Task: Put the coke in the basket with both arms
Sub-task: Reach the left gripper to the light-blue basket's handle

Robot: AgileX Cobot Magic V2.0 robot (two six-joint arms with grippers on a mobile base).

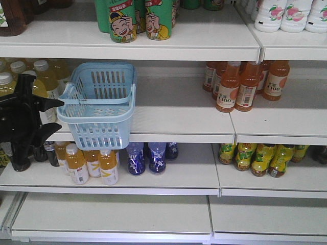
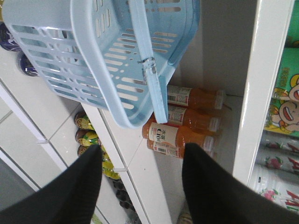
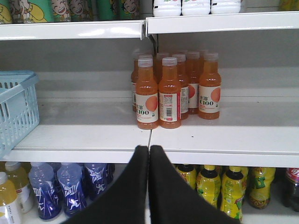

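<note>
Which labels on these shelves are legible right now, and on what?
"C100": label on the orange bottles.
Green cans: red banner, characters too blurred.
White bottles, blue bottles, yellow bottles: print too small.
Basket: no text.

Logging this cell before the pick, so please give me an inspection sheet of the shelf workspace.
Surface: white shelf board, middle tier, partly bare.
Job's things: light blue slotted plastic basket at the board's front edge, no bottle seen inside; dark bottle with red label on lower tier, possibly the coke.
Clutter: orange juice bottles on the board; blue bottles below.
Grippers: left gripper open, nothing gripped; right gripper shut, empty.
Cables: nothing seen.
Surroundings: green cartoon cans on the top shelf.
</note>
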